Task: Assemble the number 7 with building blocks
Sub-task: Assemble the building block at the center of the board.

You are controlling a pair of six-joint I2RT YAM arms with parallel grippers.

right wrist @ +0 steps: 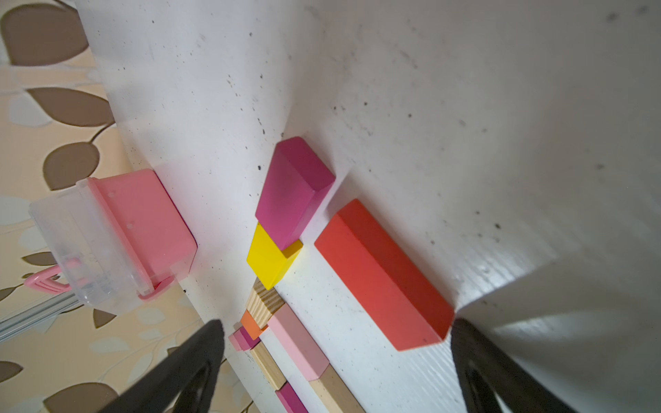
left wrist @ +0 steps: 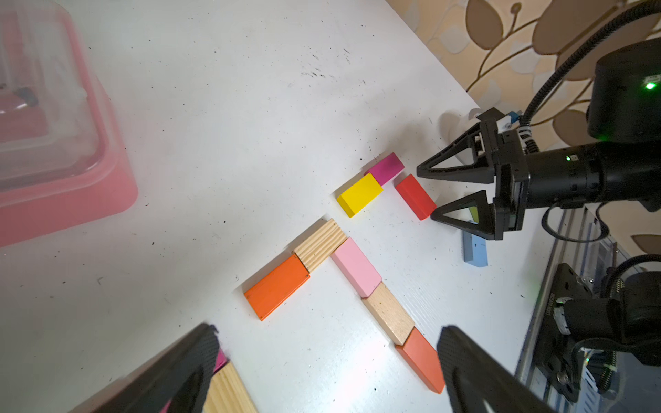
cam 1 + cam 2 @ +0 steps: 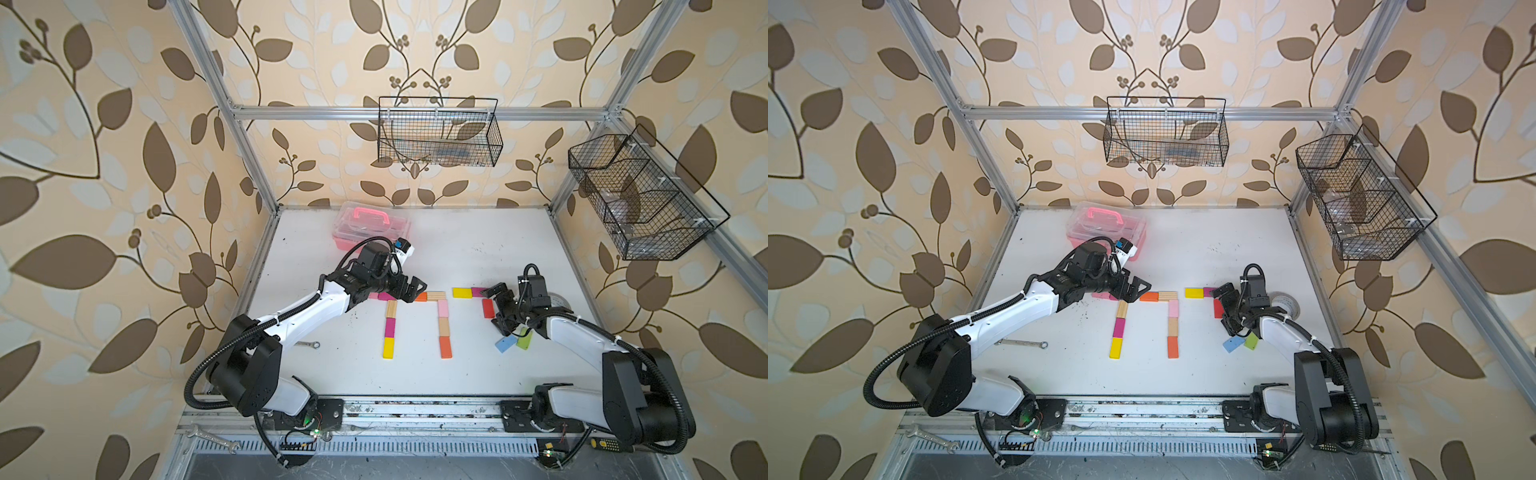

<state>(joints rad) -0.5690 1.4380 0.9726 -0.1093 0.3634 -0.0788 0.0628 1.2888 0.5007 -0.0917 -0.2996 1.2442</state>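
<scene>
Building blocks lie flat on the white table in three figures. The left figure's stem is wood, magenta and yellow; my open left gripper hovers over its bar. The middle number 7 has an orange and wood bar and a pink, wood, orange stem. On the right, a yellow block and a magenta block form a bar, with a red block below its right end. My open right gripper straddles the red block without gripping it.
A blue block and a green block lie loose beside the right arm. A pink clear-lidded case stands at the back left. A wrench lies front left, a tape roll at the right edge.
</scene>
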